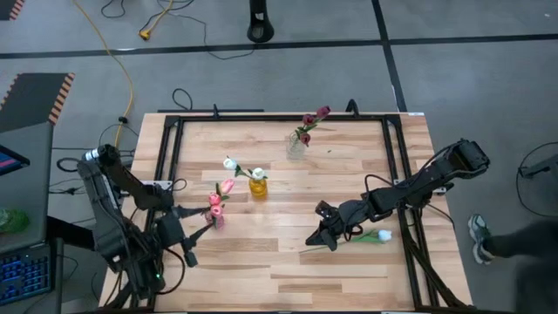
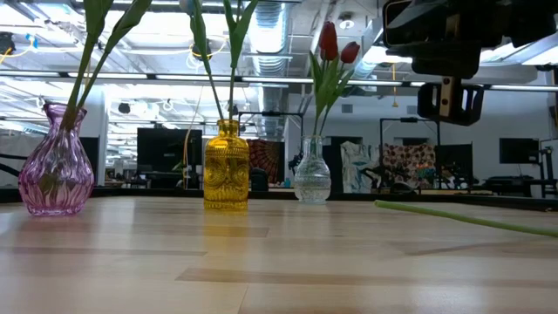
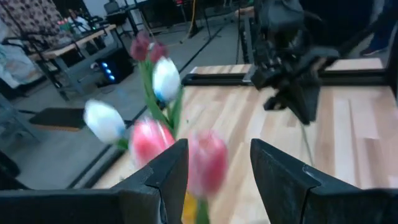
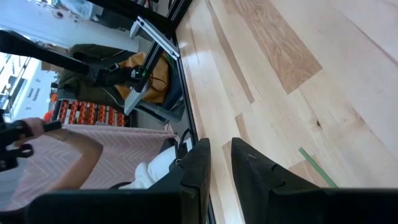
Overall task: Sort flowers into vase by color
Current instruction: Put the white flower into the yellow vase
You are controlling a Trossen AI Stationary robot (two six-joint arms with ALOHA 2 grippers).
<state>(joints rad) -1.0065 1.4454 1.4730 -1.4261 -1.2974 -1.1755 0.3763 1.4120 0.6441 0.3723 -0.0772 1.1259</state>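
Note:
Three vases stand on the wooden table. The pink vase holds pink flowers, the yellow vase white ones, and the clear vase dark red ones. My left gripper is open just left of the pink vase. In its wrist view the pink heads show blurred between its fingers, apart from them. A white tulip lies flat on the table with its stem running toward the near left. My right gripper hovers over that stem, its fingers a narrow gap apart with nothing between them.
Black frame rails run along the table's left, far and right sides. A person's shoe is on the floor beyond the right edge. Bare wood stretches across the near half of the table.

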